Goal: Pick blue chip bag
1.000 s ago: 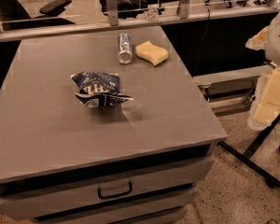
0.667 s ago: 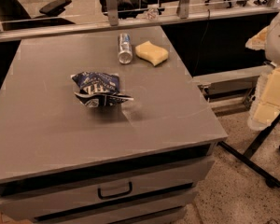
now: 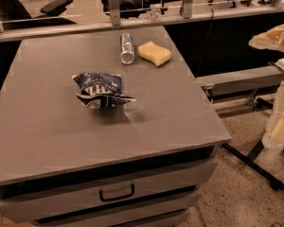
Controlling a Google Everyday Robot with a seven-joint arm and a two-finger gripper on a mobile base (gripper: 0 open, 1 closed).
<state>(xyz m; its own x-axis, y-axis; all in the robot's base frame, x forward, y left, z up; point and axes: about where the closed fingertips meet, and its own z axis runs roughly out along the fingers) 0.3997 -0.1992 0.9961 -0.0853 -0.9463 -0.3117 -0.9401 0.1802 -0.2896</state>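
Observation:
The blue chip bag (image 3: 100, 90) is a crumpled dark-blue foil bag with white markings. It lies flat near the middle of the grey table top (image 3: 47, 126), a little left of centre. Nothing touches it. My open right gripper is in view. Its cream-coloured parts show at the right edge, beyond the table's right side and well away from the bag.
A silver-blue can (image 3: 127, 48) lies on its side at the back of the table. A yellow sponge (image 3: 154, 53) lies just right of it. A drawer with a handle (image 3: 116, 193) sits under the front edge. A black stand leg (image 3: 248, 167) crosses the floor at the right.

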